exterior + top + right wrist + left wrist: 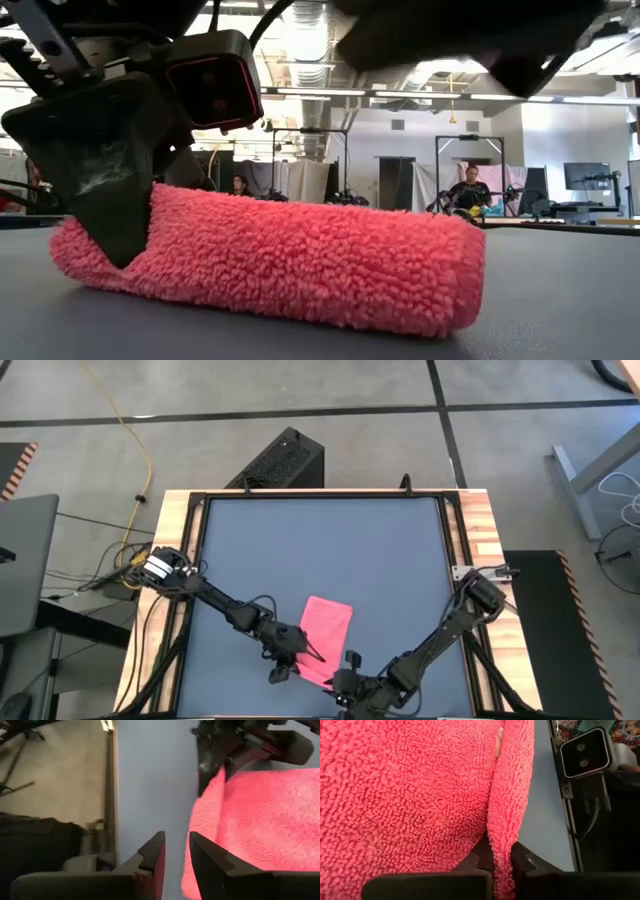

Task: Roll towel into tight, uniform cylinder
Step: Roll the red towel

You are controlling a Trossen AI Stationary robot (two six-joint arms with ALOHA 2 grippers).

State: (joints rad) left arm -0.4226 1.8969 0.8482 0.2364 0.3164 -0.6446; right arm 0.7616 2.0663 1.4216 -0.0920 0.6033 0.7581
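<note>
Pink pile fills the low view: the towel (290, 260) lies on the table (320, 550) with its near edge turned over into a thick, rounded fold. From above, most of the towel (326, 626) is flat beyond that fold, so I judge the roll barely begun: one turn at most, with the rest to be wound up and tightened evenly.

At the towel's left end, the left gripper (303, 651) has its fingers (485, 852) pinched shut on the folded edge, a ridge of cloth squeezed between them. That grip looks set to carry the edge over.

At the towel's right end, the right gripper (176, 851) hovers just beside the near corner, its fingers slightly parted and holding nothing; whether they touch the cloth I cannot tell.
</note>
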